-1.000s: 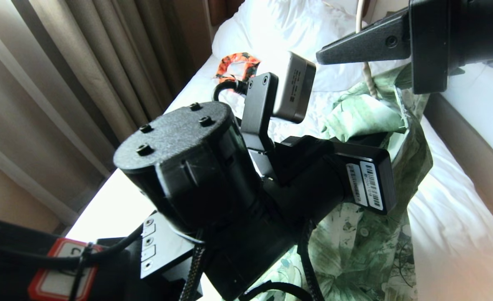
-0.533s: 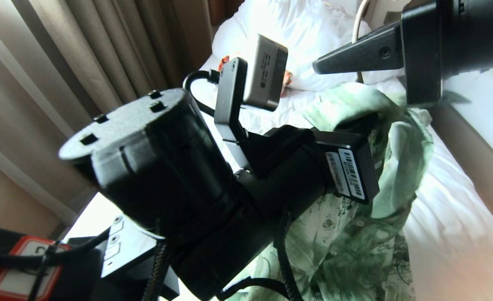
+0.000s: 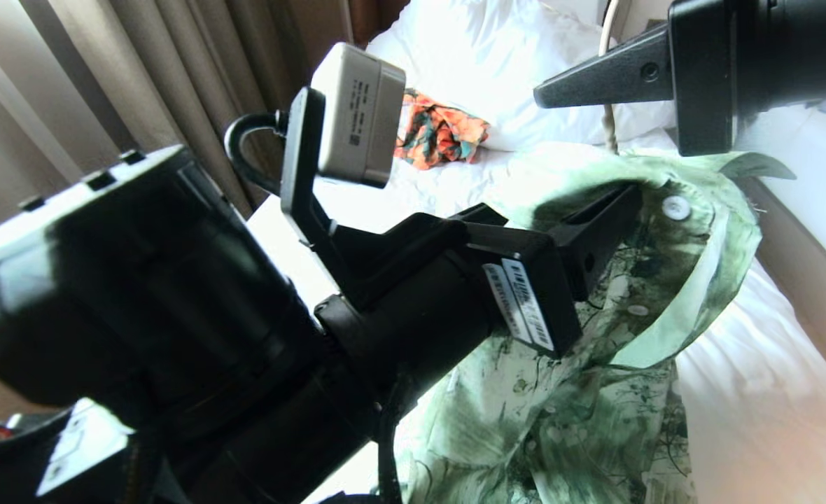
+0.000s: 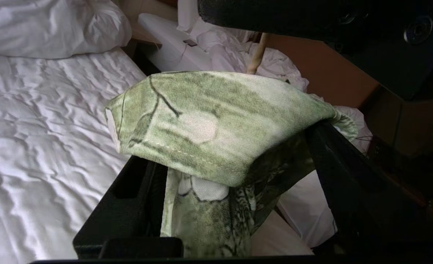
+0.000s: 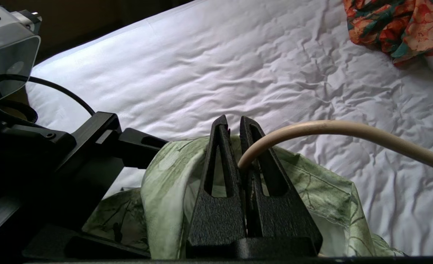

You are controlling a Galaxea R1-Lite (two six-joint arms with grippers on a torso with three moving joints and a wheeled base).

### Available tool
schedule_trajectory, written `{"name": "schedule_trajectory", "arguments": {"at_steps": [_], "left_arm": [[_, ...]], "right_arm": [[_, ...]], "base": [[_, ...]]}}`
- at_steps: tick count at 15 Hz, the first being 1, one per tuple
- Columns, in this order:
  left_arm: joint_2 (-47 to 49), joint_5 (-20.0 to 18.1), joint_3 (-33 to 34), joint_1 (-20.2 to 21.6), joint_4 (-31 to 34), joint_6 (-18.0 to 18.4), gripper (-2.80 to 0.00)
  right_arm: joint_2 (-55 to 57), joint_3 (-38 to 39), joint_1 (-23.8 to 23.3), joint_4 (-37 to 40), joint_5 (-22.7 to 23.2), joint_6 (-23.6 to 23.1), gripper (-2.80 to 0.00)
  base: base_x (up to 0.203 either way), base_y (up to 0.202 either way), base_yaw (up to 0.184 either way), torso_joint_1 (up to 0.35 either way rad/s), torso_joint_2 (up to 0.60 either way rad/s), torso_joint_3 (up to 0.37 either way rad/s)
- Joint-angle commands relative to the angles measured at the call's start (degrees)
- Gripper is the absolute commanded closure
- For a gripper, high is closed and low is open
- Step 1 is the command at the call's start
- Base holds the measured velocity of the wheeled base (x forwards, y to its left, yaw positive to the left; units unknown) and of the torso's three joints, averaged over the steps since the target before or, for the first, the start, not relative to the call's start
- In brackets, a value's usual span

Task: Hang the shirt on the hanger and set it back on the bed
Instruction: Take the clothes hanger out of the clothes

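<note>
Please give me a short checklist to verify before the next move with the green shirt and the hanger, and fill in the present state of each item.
1. Right gripper shut on the hanger: ok.
2. Left gripper spread wide inside the shirt, fabric draped over its fingers: ok.
3. Hanger shoulders inside the shirt: cannot tell, only the neck shows.
4. Shirt lifted off the bed: not ok, its lower part seems to lie on the sheet.
5. Orange garment away from the shirt: ok.
</note>
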Motion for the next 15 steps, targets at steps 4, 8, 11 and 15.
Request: {"name": "schedule_trajectory", "arguments": {"at_steps": [4,8,11,15], "left_arm": [[-5.57,-0.11,3.99,2.36,0.02,0.11,-2.80],[-7.19,-0.34,4.37,3.84,0.31,1.53,-2.80],[-9.94,-0.82,4.93,4.78,4.38,2.07,-2.80],[-14.14,-4.25,4.87,10.03,9.75,1.75,-2.80]], "right_arm": [[0.02,0.00,-2.55,-1.13,-0.43,-0.08,0.00],[0.02,0.00,-3.79,-2.28,-0.44,-0.05,0.00],[0.06,0.00,-5.10,-2.54,-0.71,-0.05,0.00],[0.01,0.00,-6.48,-3.42,-0.71,0.05,0.00]], "base": [[0.000,0.000,0.000,0.000,0.00,0.000],[0.000,0.000,0.000,0.000,0.00,0.000],[0.000,0.000,0.000,0.000,0.00,0.000],[0.000,0.000,0.000,0.000,0.00,0.000]]}}
